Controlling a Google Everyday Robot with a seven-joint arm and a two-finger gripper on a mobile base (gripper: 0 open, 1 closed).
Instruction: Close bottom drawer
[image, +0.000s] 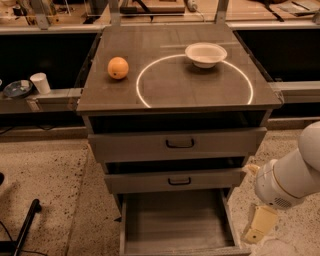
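The open bottom drawer (175, 222) looks light, rigid and free-sliding, best pushed at its near front panel; the gripper (260, 226) hangs just right, wide open.

Speckled floor (45, 170) lies under the grey cabinet (215, 145); its worktop (190, 85) shows a bright ring of light (138, 85). My end effector (260, 226) hangs low at right.

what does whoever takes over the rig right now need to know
Gripper: low, just right of the bottom drawer's front right corner.
Bottom drawer: pulled far out, with its front edge at the bottom of the view.
Done: nothing yet; the drawer is not closed.
Left: probably bring the gripper to the drawer front and push it in.
Orange and bowl sit on the cabinet top.
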